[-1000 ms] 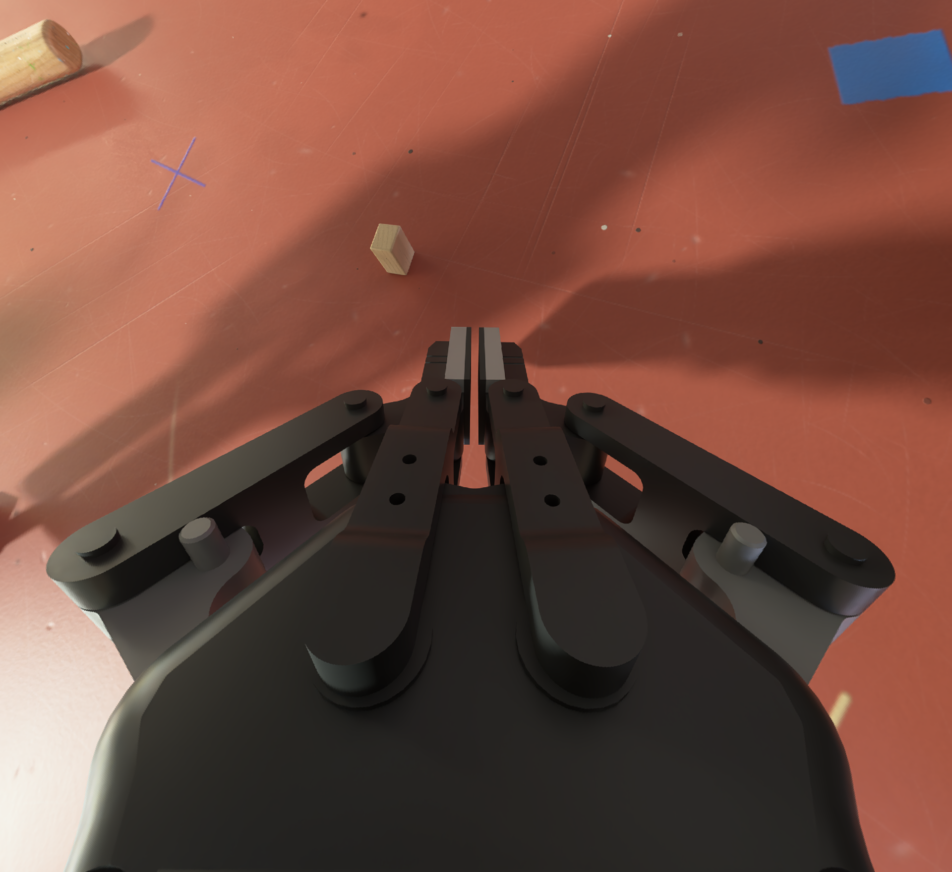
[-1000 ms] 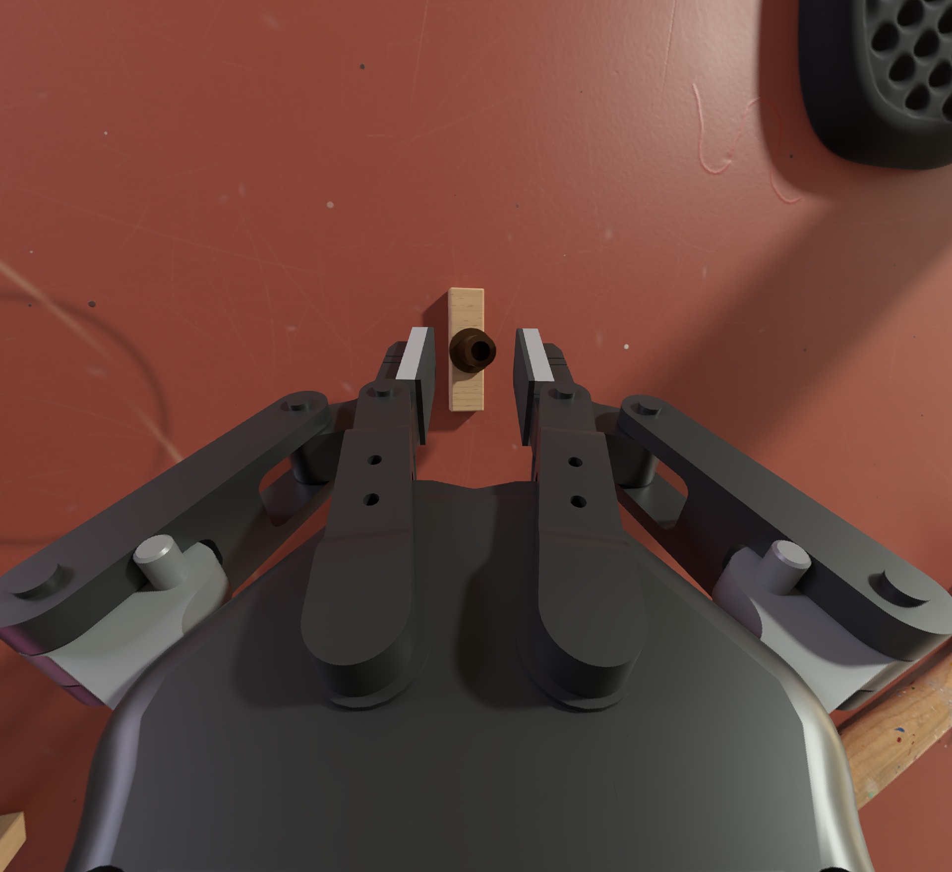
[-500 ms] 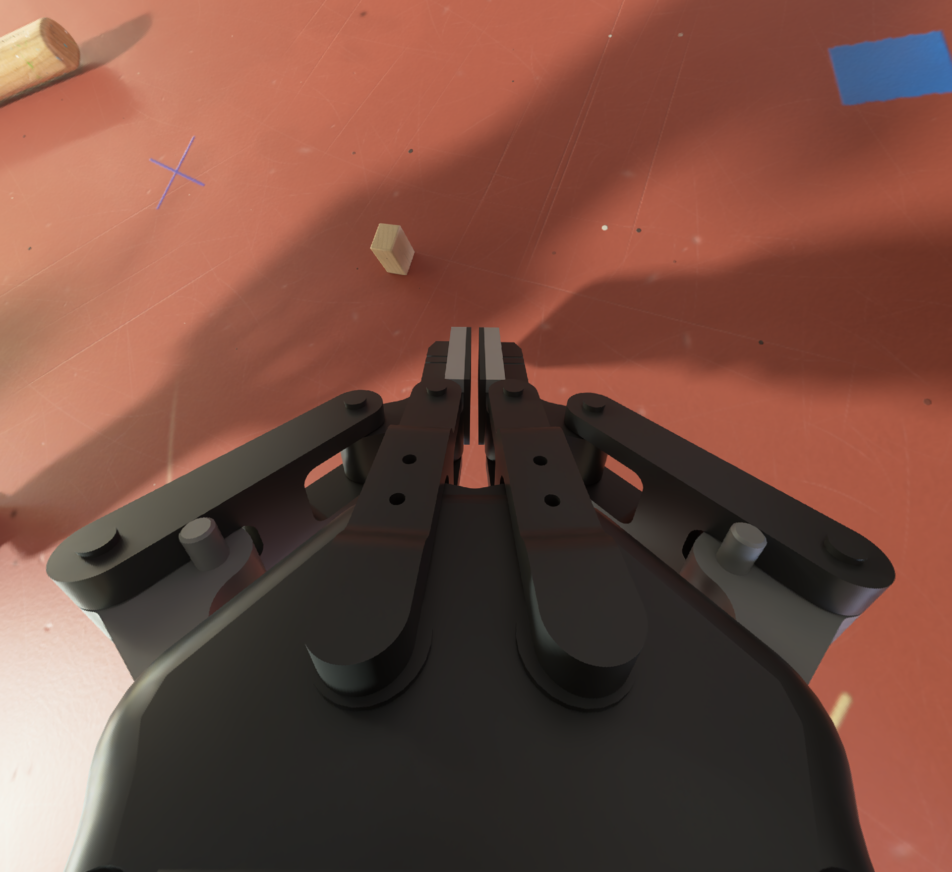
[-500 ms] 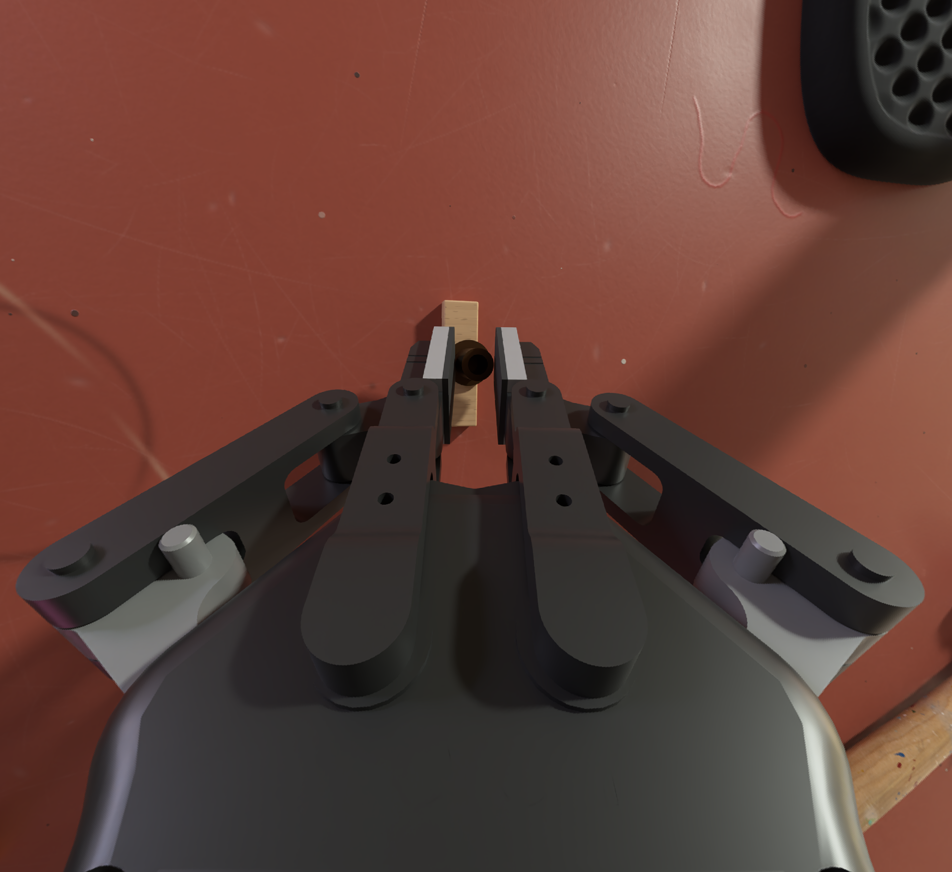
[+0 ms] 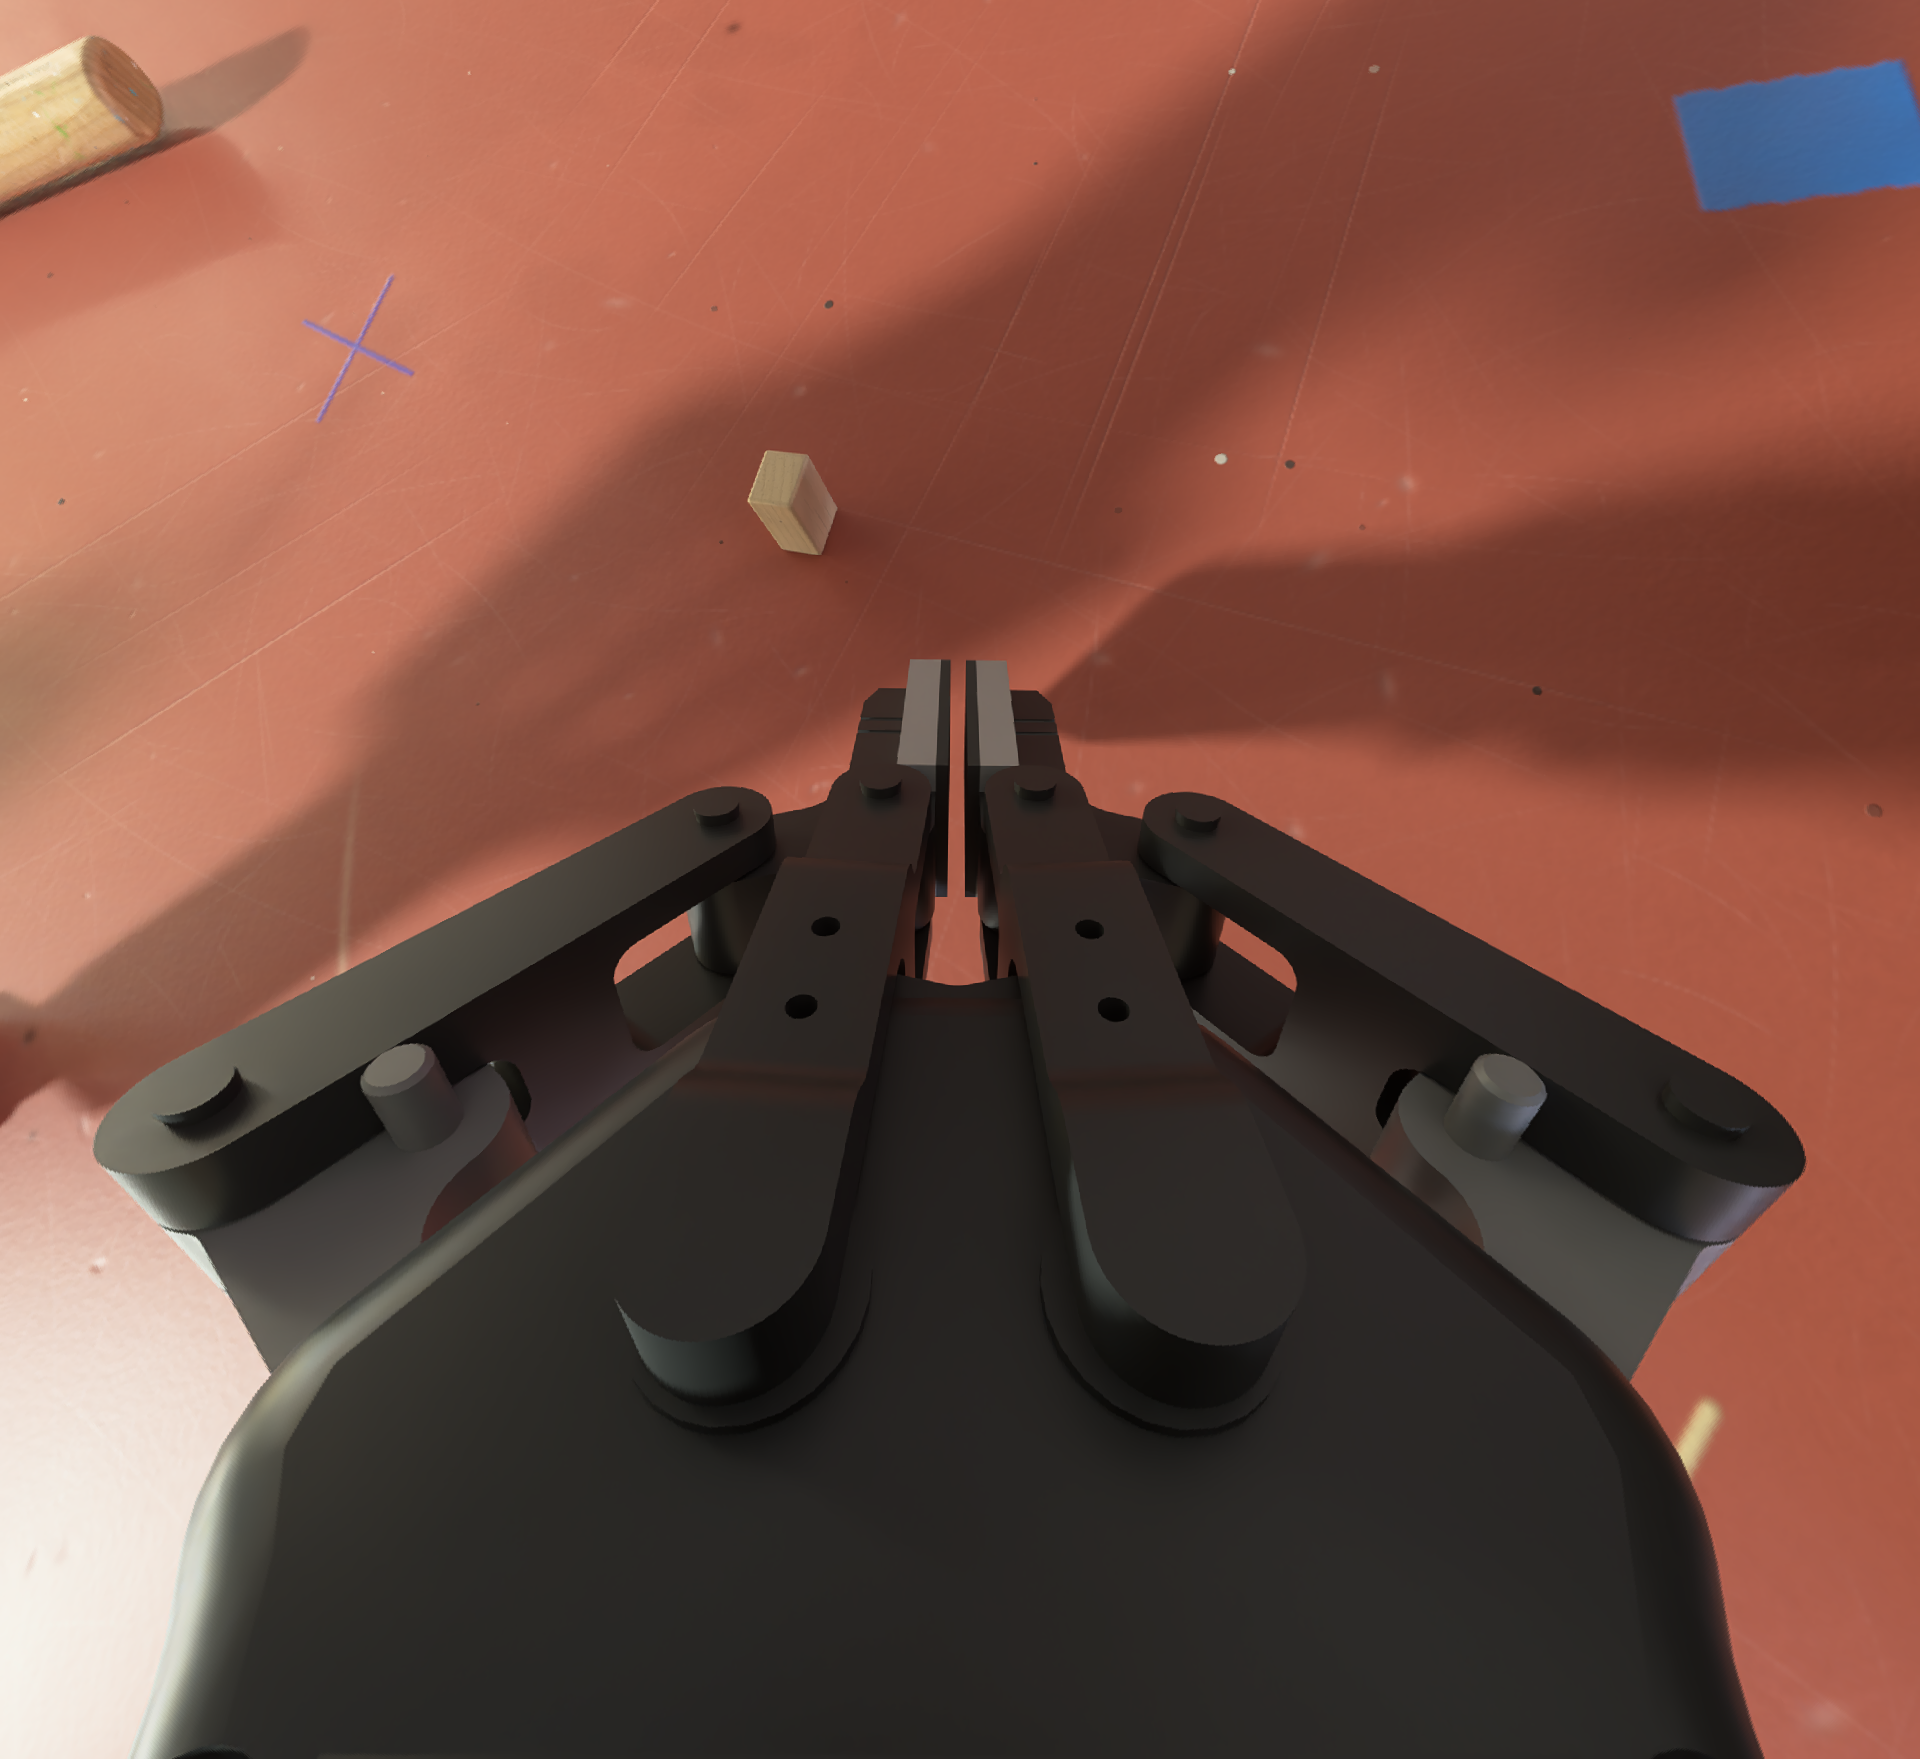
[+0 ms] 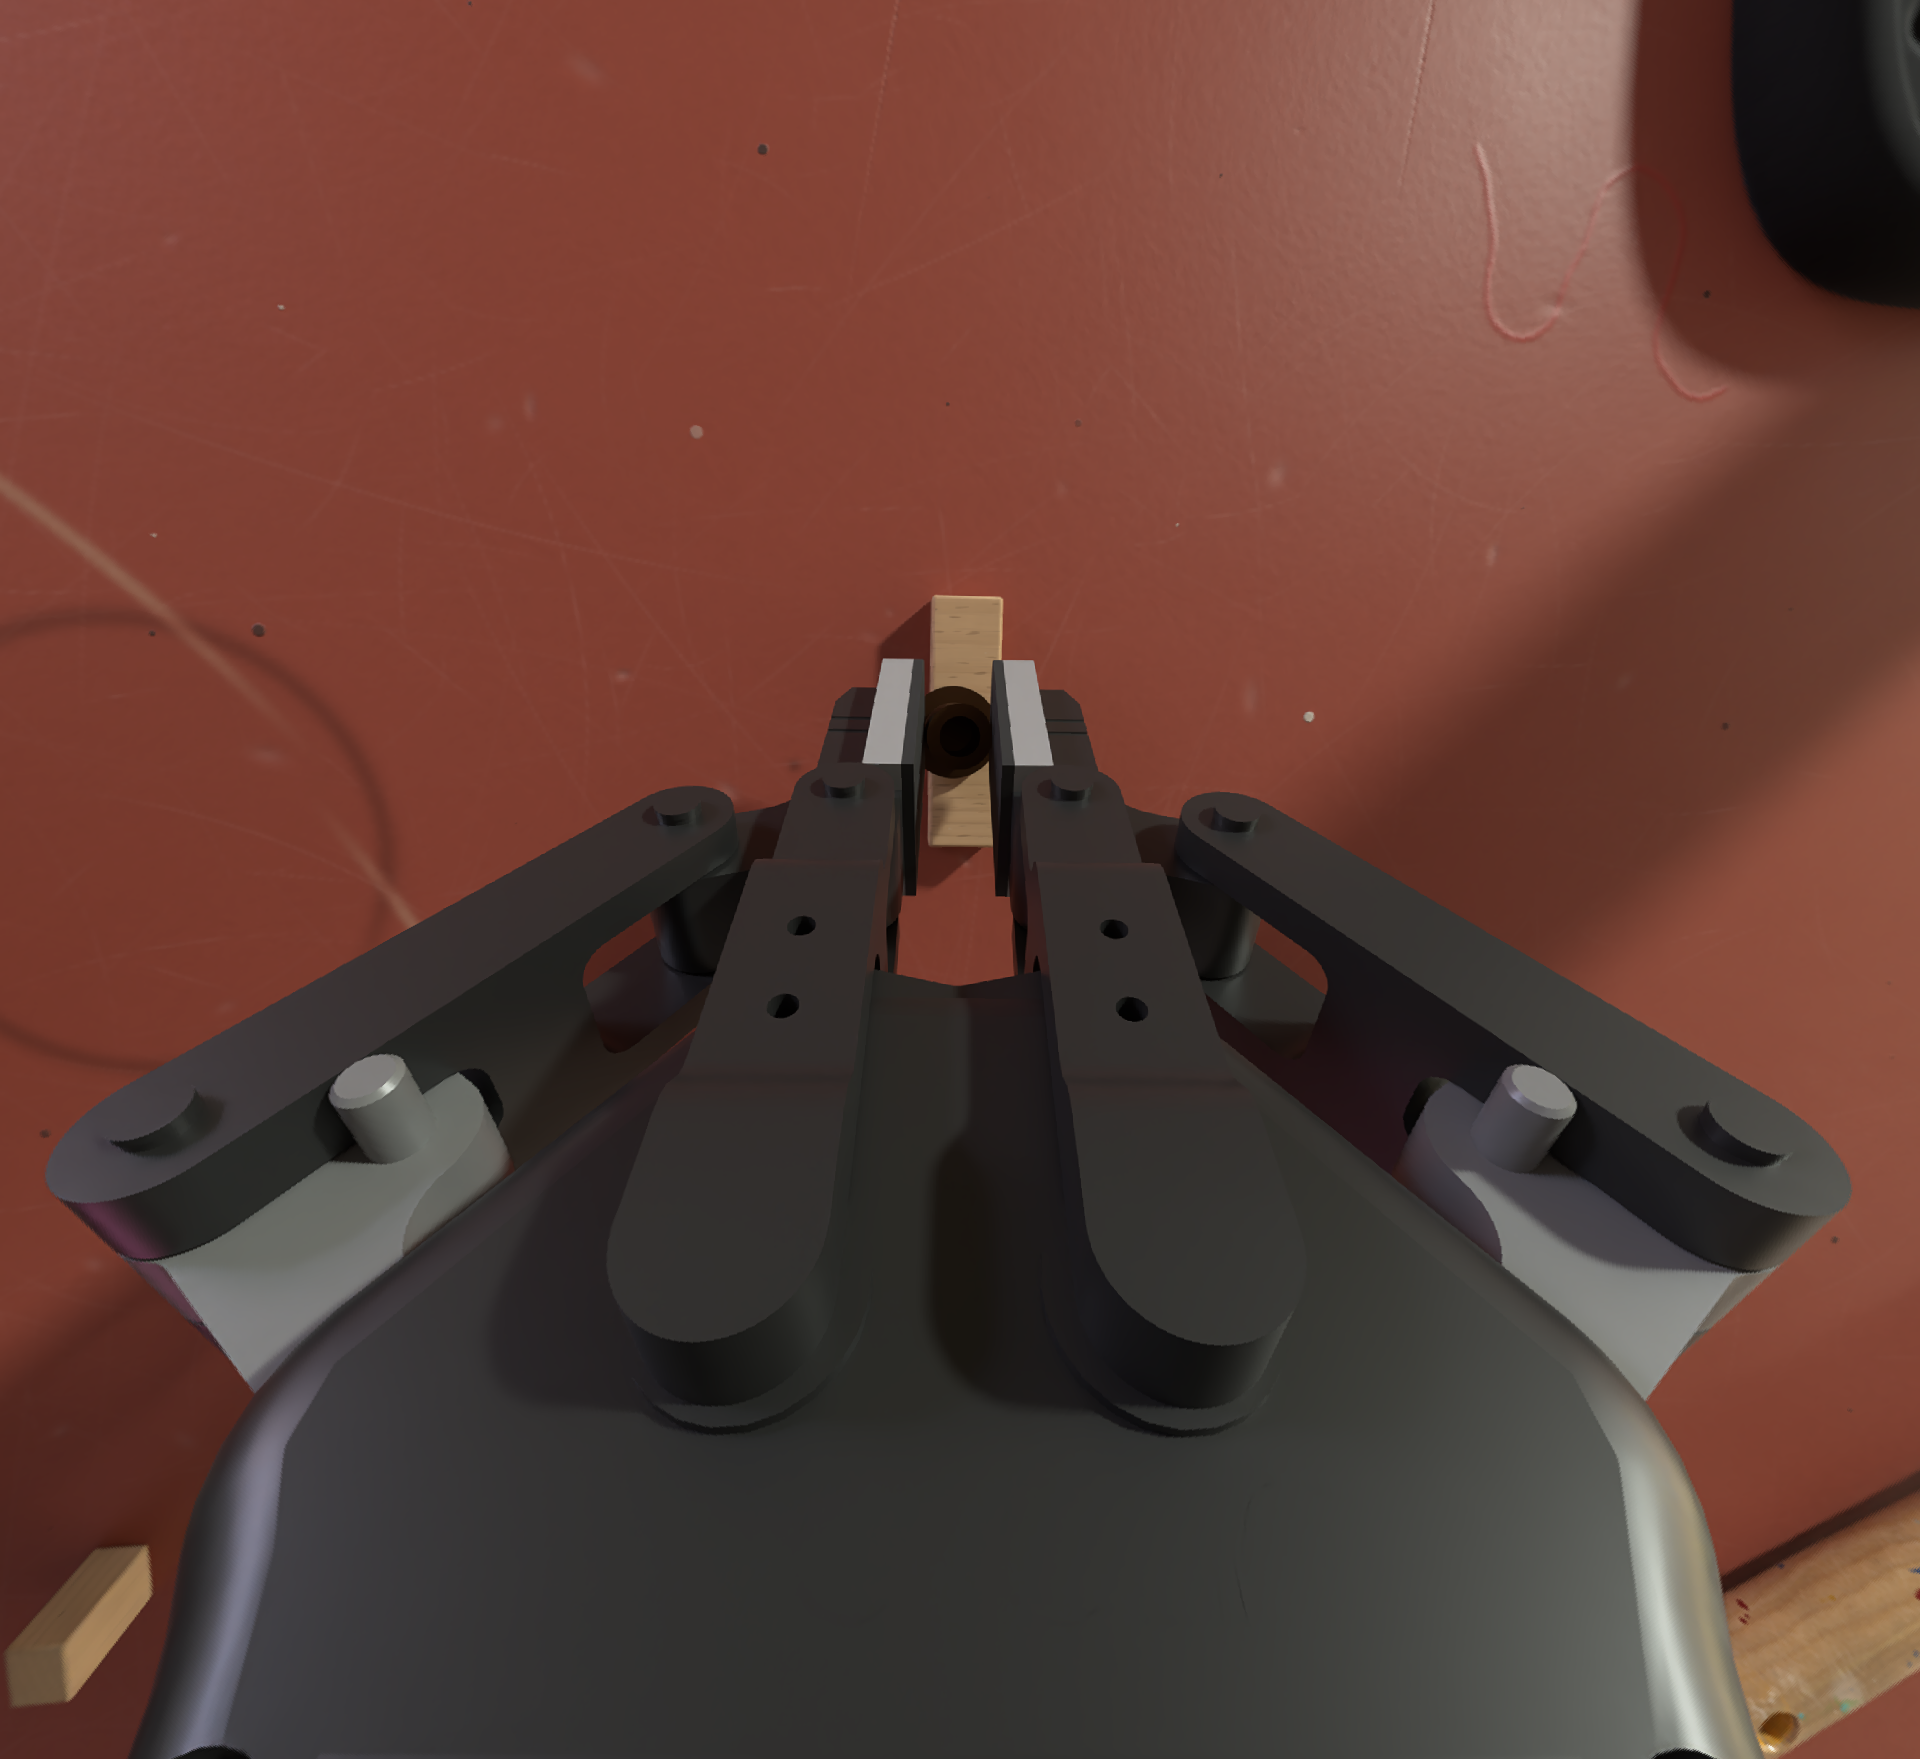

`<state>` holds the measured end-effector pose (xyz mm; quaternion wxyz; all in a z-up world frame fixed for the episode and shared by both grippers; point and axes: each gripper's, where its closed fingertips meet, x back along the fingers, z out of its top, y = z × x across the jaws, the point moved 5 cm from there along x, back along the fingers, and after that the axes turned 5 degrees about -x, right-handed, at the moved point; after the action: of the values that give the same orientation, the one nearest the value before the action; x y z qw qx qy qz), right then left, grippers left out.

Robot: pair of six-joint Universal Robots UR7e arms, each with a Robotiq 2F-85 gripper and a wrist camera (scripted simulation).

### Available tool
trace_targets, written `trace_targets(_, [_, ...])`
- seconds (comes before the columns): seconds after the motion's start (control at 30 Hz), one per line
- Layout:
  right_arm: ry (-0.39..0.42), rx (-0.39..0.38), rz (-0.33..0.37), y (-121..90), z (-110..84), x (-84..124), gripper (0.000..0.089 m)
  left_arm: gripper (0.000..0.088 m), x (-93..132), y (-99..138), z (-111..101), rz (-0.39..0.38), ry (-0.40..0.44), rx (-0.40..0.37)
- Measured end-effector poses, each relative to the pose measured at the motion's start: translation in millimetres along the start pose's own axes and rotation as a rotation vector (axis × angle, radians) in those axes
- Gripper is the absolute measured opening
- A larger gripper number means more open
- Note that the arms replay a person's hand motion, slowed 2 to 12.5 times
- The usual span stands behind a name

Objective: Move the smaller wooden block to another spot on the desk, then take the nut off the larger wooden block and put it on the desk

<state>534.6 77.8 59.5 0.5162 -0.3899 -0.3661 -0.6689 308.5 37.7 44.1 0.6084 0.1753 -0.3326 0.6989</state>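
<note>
The smaller wooden block (image 5: 792,502) lies on the red desk, ahead and a little left of my left gripper (image 5: 958,701), which is shut and empty above the desk. In the right wrist view the larger wooden block (image 6: 966,634) lies flat with a dark brown nut (image 6: 956,733) on its middle. My right gripper (image 6: 957,722) is shut on the nut, one pad on each side. The block's middle is hidden under the nut and fingers. A small wooden block (image 6: 78,1621) shows at the bottom left.
A wooden dowel (image 5: 73,111), a purple cross mark (image 5: 356,348) and a blue tape patch (image 5: 1803,135) are on the desk. A black perforated object (image 6: 1849,47) sits at the upper right, a wooden stick (image 6: 1829,1626) at the lower right.
My right fingers went from open on both sides of the nut to shut on it. The right view shifted a little; the black object slid toward the edge. The left gripper has not moved.
</note>
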Motion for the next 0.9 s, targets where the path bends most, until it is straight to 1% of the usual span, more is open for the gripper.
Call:
trace_targets(0.17, [-0.010,-0.019,0.037,-2.2,-1.5,0.9,0.0107,0.0025,-0.1,-0.1,0.0,0.001,0.000,-0.001])
trace_targets(0.37, [0.005,-0.042,0.042,-1.9,-2.5,0.7,0.0107,0.0025,-0.2,-0.1,-0.1,0.001,0.000,-0.001])
trace_targets(0.63, [0.034,-0.047,0.047,-4.4,-3.4,5.4,0.0107,0.0025,-0.2,-0.4,-0.1,0.001,0.000,-0.001])
trace_targets(0.77, [0.080,-0.079,0.022,-6.3,-0.9,19.6,0.0107,0.0025,-0.3,-0.4,-0.2,0.001,0.000,-0.001])
trace_targets(0.9, [0.137,-0.109,-0.022,-12.1,0.8,45.1,0.0107,0.0025,-0.4,-0.5,-0.2,-0.001,0.000,0.001])
